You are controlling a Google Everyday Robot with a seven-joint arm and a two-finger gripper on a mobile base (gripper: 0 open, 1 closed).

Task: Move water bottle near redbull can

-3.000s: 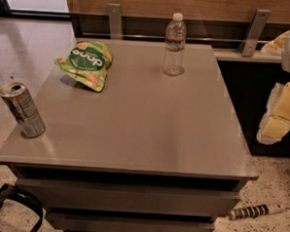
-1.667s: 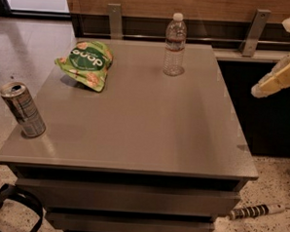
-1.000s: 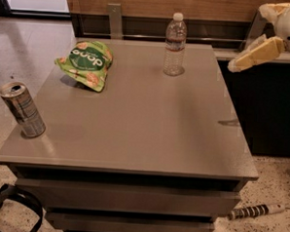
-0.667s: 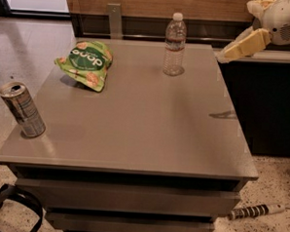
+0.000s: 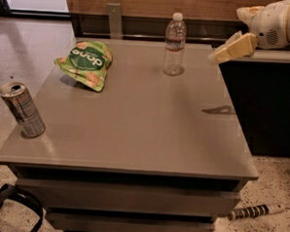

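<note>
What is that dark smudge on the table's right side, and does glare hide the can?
Camera view: that mark is likely the shadow of the gripper, which hangs above the far right edge of the table, right of the water bottle. Camera view: a pale sheen lies on the table beside the redbull can, but the can itself shows plainly.

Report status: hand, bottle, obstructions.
Hand raised by right rear edge of table, clear of water bottle. Bottle upright at rear; redbull can front left. Green snack bag beside the path.
</note>
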